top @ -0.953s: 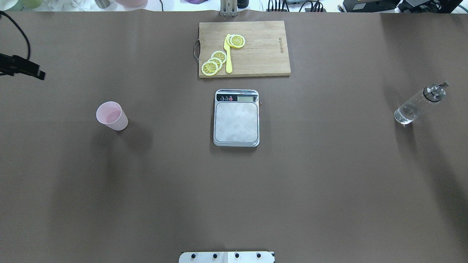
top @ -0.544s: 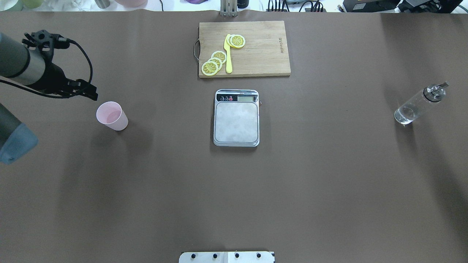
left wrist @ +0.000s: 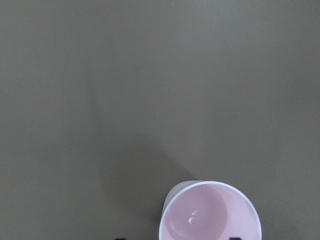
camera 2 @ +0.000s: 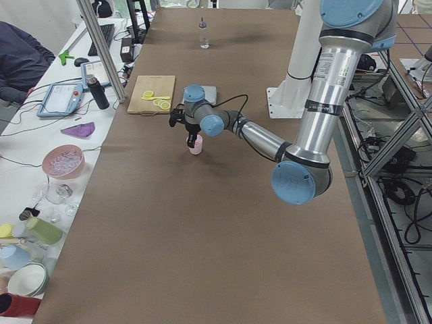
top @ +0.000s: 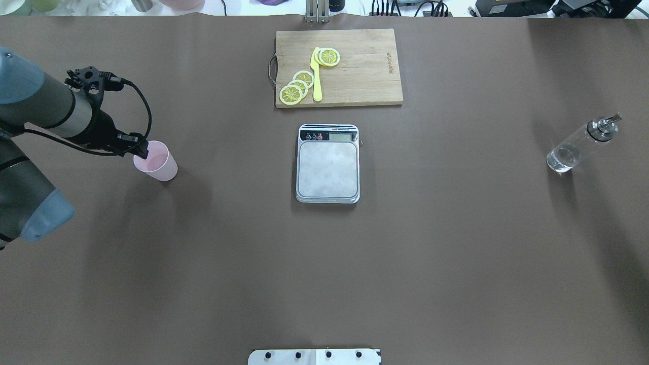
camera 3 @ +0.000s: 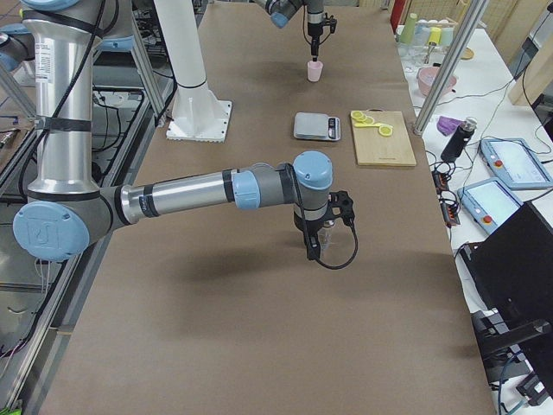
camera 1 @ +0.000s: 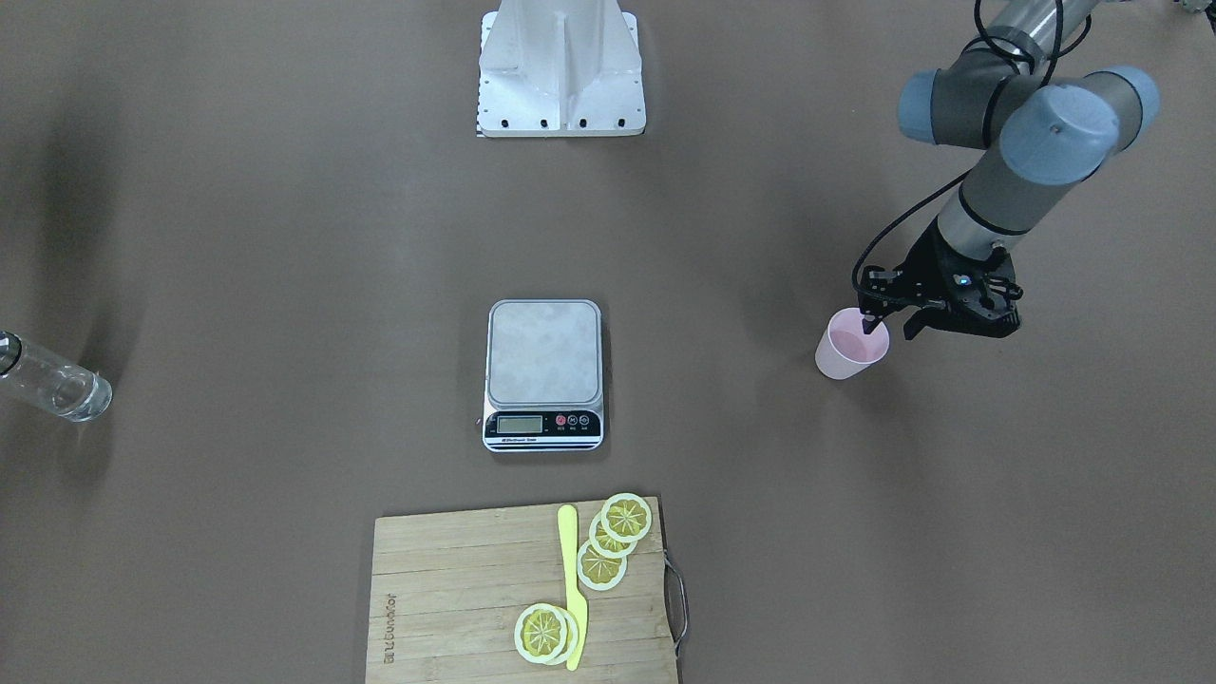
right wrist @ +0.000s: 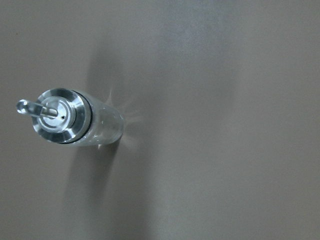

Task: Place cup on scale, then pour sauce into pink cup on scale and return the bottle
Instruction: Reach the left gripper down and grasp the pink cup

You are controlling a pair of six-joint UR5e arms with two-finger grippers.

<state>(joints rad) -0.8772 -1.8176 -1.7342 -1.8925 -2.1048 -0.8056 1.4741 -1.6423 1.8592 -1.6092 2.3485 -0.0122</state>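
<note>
A brown-covered bench point(top: 324, 279) fills the robot's workspace, with cluttered side tables and monitors along one flank. The pink cup point(top: 157, 163) stands upright near the bench's left end, well apart from the scale point(top: 328, 170), which sits bare at the centre. The left end effector point(camera 1: 891, 326) is half open and closing at the cup's rim. One finger appears to dip inside the mouth and the other hangs outside the wall, with no grasp made. The bottle point(top: 575, 147) stands upright near the bench's right end. The right end effector point(camera 3: 313, 246) hangs close by it, its wrist camera looking down on the silver spout. Whether it is spread or clenched cannot be told. A cutting board point(top: 365, 76) with lemon slices point(top: 294, 91) lies by the far edge, beyond the scale.

The step in hand looks to be the pick-up of the cup. The risk lies in the pinch on a single thin wall. A light, tapered cup may tilt, slip or flex as the fingers close, and a tilted cup could land askew on the platform. A nudge before closing could tip it over.
</note>
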